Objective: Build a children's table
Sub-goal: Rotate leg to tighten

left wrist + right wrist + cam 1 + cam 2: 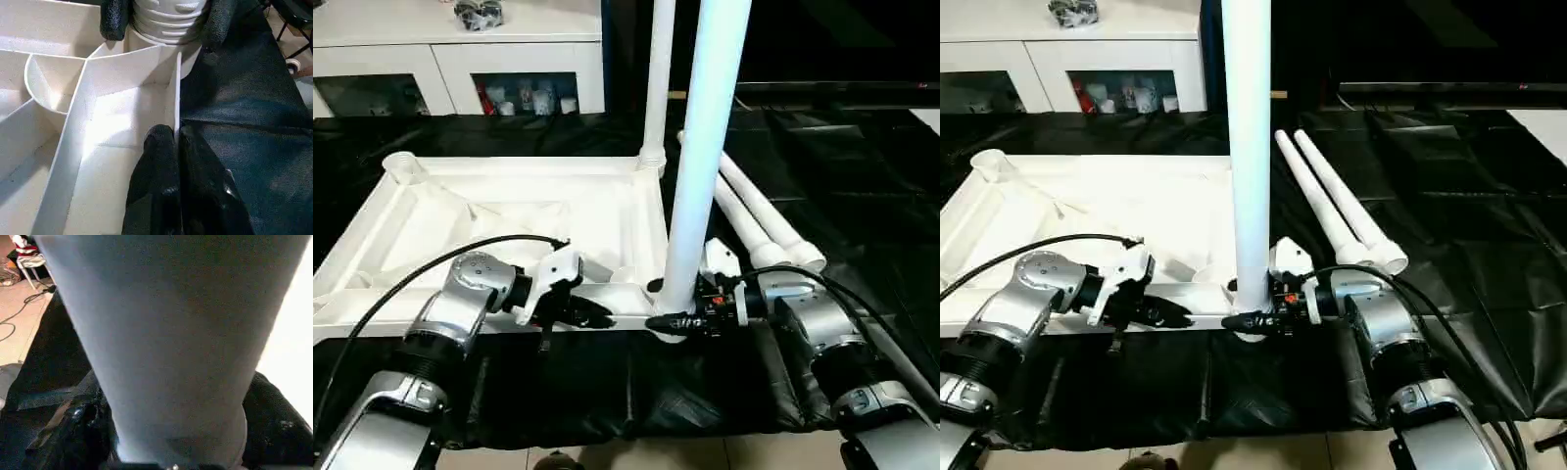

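Observation:
The children's table top (509, 168) lies upside down on the black cloth, ribbed side up. One white leg (656, 88) stands in its far right corner socket. A second leg (705, 147) stands upright in the near right corner, and my right gripper (664, 305) is shut on its ribbed base (166, 19), one finger (115, 19) on each side. My left gripper (599, 315) is shut on the thin near rim (177, 88) of the top, just left of that corner. Two more legs (764, 220) lie side by side on the cloth to the right.
A white glass-doored cabinet (460, 59) stands behind the work. The far left corner socket (403, 166) stands open with no leg in it. The black cloth's front edge (636, 426) ends at the tiled floor below my arms.

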